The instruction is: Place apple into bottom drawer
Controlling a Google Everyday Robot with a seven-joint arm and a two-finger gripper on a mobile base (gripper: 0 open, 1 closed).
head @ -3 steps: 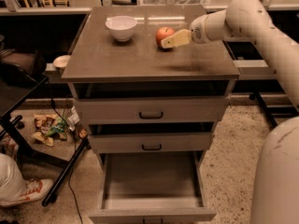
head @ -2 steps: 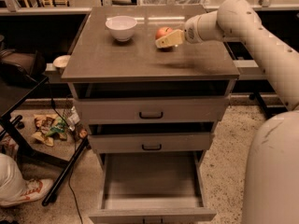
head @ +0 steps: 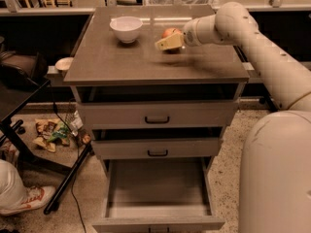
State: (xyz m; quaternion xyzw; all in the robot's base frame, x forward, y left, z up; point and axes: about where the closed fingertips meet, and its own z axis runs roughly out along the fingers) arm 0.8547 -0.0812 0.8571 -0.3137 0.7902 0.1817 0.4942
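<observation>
The apple (head: 169,33) is small, round and red-orange and sits on the cabinet top (head: 121,62) right of centre, towards the back. My gripper (head: 164,43) reaches in from the right, with its pale yellowish fingers (head: 167,43) right in front of the apple and partly covering it. The bottom drawer (head: 156,191) is pulled out at the foot of the cabinet, wide and boxy, with a plain flat inside and nothing in it.
A white bowl (head: 126,28) stands on the cabinet top left of the apple. Two shallower drawers with black handles (head: 157,120) are shut above the open one. A black stand and scattered litter (head: 53,130) lie on the floor at left. My arm's base (head: 277,178) fills the lower right.
My gripper has moved left and a little towards the apple, so its fingers now overlap the apple's front. The apple, bowl and drawers have not moved.
</observation>
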